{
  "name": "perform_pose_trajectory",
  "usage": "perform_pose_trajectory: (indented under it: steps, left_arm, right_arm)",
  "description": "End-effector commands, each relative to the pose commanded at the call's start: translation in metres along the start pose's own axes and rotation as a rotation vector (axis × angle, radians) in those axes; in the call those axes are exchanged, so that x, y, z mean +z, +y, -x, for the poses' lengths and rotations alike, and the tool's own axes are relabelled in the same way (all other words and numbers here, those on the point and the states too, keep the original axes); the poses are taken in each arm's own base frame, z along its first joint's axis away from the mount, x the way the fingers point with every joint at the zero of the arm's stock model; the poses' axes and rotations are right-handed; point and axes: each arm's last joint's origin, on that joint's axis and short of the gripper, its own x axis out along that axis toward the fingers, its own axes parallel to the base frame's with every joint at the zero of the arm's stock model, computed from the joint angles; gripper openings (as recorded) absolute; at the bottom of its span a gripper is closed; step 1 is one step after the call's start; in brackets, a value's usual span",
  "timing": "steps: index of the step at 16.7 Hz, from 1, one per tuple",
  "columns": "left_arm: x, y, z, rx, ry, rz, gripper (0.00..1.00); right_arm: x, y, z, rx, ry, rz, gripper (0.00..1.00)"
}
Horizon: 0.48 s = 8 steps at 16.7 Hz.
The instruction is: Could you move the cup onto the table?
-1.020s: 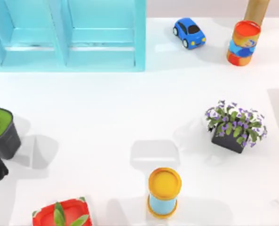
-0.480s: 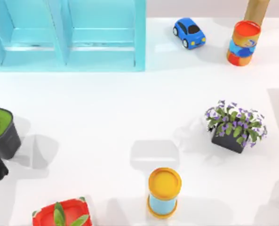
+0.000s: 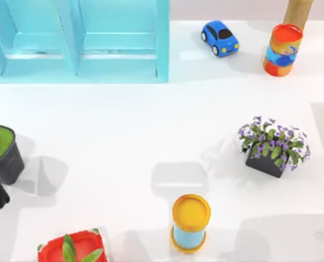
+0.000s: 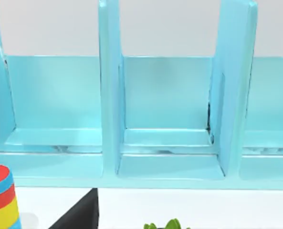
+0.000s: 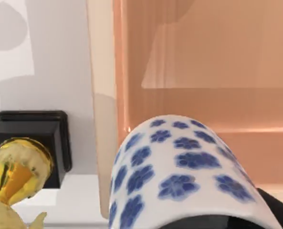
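The cup (image 5: 179, 171) sits right against the right pincer.

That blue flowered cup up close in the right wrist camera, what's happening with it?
The cup sits right up against the right arm's wrist camera, beside an orange panel, so that arm appears to be carrying or reaching for it; whether it is gripped cannot be seen. From above, the table holds a blue toy car, two canisters and some plants, and the cup is not yet on it. The left wrist camera faces the turquoise shelf.
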Motion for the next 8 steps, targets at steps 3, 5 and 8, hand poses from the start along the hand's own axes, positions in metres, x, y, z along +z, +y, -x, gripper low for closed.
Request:
perform_pose_trajectory:
  steps: [3, 5, 8]
  left_arm:
    - [0.0000, 0.0000, 0.0000, 0.000, 0.000, 0.000, 1.00]
    - [0.0000, 0.0000, 0.0000, 0.000, 0.000, 0.000, 1.00]
    - [0.0000, 0.0000, 0.0000, 0.000, 0.000, 0.000, 1.00]
  right_arm:
    - [-0.0017, 0.0042, 0.0050, -0.002, -0.007, 0.000, 0.00]
    - [-0.0015, 0.0032, 0.0032, 0.001, -0.002, -0.005, 0.00]
    - [0.0072, 0.0074, 0.0062, 0.003, 0.005, -0.007, 0.00]
